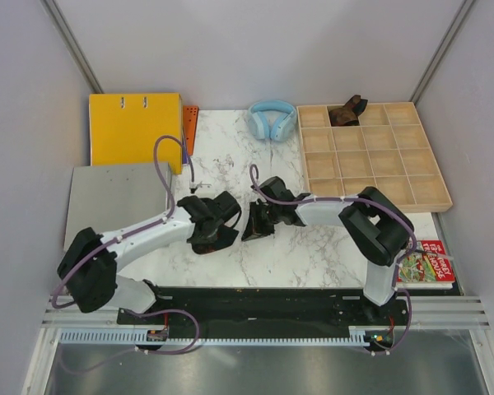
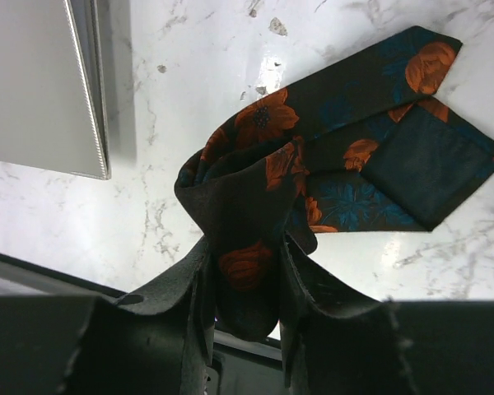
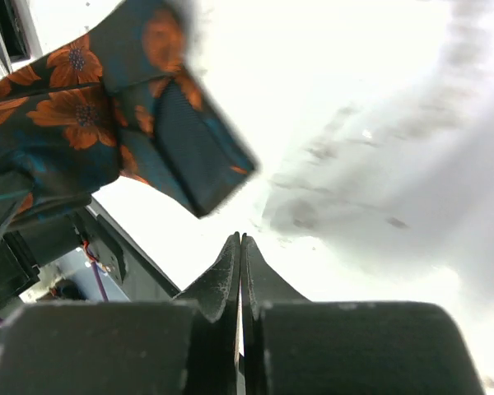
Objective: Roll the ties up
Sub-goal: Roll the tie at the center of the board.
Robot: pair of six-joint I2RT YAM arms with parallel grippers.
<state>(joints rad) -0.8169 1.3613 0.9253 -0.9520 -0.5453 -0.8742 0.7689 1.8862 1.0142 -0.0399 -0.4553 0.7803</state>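
A black tie with orange flowers lies folded on the marble table. Its wide pointed end is flat on the right. A bunched loop of it rises between the fingers of my left gripper, which is shut on it. My right gripper is just right of the tie, jaws pressed together with nothing between them. In the top view the two grippers meet at the table's middle. A dark brown rolled tie sits in a back cell of the wooden tray.
A grey board lies at the left, with a yellow binder behind it. Light-blue headphones rest at the back centre. A red book lies at the front right, beside the right arm's base.
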